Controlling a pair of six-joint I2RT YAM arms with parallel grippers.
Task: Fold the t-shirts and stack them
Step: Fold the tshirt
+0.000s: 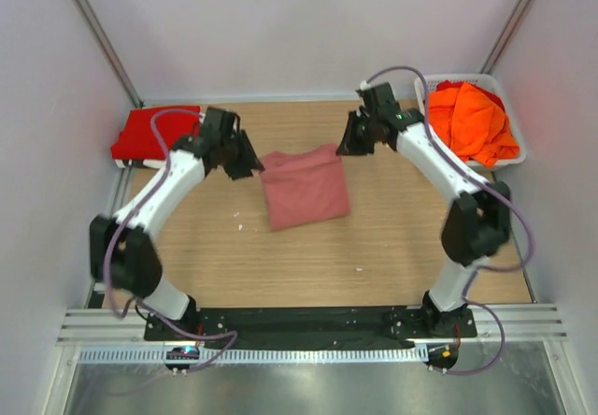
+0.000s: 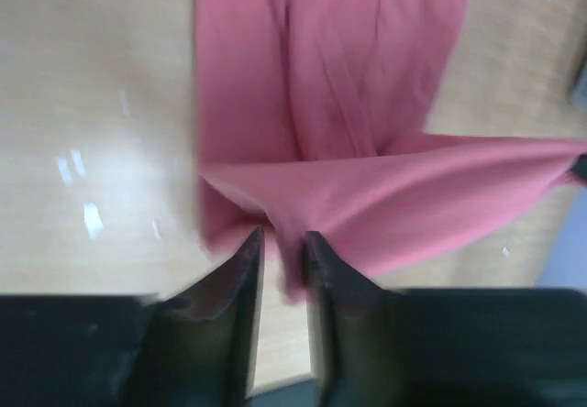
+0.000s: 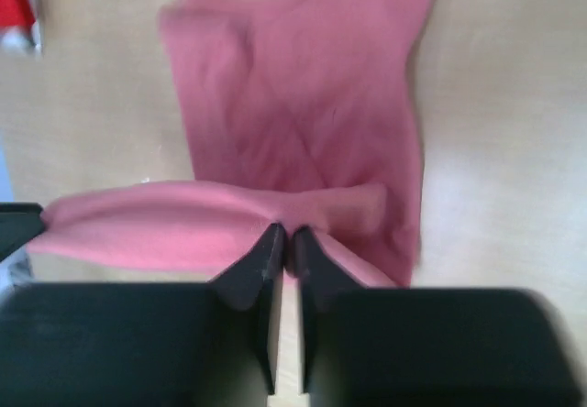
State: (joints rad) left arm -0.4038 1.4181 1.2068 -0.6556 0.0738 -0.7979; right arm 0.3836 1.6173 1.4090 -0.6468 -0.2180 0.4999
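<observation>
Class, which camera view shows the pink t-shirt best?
Top external: nearly the whole pink t-shirt is in view. Both wrist views are blurred and show only part of it.

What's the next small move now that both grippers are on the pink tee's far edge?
Probably let go: open the right gripper, widen the left gripper, then lift both clear. The pink t-shirt is still held up by its far edge. The right jaws pinch its edge, and the left jaws stand slightly apart with cloth between them.
</observation>
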